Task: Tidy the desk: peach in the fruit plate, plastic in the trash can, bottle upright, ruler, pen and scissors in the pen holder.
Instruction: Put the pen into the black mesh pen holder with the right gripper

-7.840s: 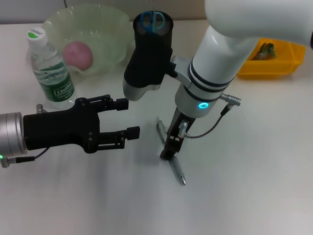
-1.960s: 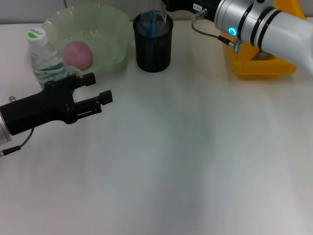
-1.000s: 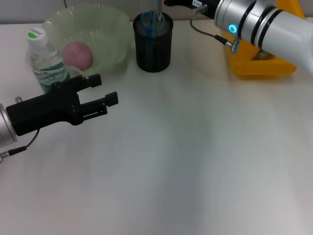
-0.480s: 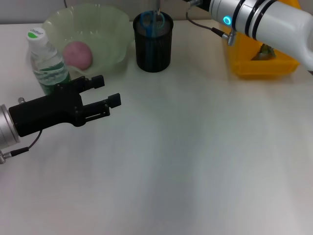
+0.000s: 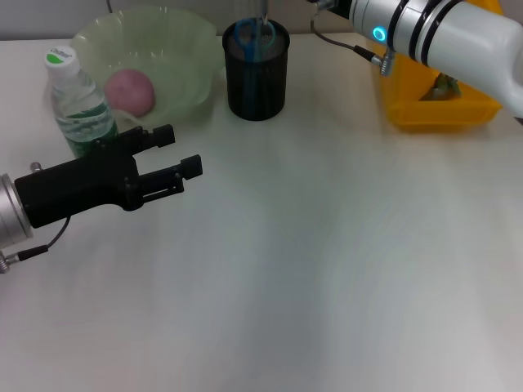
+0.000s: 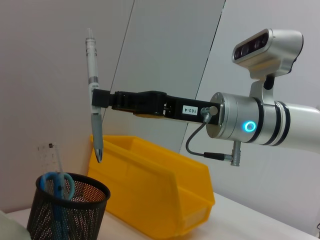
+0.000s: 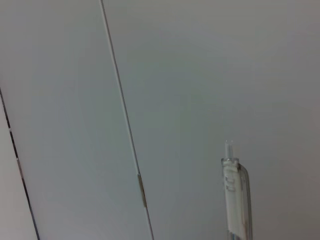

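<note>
Left wrist view: right hand point(image 6: 98, 98) clamps pen point(image 6: 93, 100) upright above pen holder point(image 6: 65, 208); left hand point(image 5: 181, 151) open, idle.

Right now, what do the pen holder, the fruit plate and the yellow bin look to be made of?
The pen holder looks like black metal mesh: fine perforations show light through its wall. The fruit plate seems pale green translucent plastic or glass, with a wavy rim; which one is unclear. The yellow bin looks like moulded glossy plastic, with thick smooth walls.
</note>
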Robot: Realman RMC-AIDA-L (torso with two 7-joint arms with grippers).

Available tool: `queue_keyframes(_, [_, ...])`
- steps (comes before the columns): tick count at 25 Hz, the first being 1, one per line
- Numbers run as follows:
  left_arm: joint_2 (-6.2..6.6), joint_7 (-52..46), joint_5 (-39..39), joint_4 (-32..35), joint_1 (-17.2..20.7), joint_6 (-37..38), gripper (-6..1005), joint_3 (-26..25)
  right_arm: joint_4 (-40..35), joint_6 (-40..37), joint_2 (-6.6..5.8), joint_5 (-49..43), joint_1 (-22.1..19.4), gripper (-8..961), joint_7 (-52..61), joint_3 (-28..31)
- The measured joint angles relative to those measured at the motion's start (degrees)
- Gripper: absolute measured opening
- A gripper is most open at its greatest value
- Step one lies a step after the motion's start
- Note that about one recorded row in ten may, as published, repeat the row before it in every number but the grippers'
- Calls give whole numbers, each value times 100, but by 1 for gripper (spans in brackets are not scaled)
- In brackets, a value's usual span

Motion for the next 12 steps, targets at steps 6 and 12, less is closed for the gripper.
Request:
queue_keyframes(6, [0, -6, -7, 1, 0, 31, 783, 0, -13, 18, 0, -6, -8, 173, -3, -6])
queue_keyframes(12, [0, -5, -8, 1, 0, 56, 783, 0, -15, -21, 0, -15, -47, 176, -4, -9])
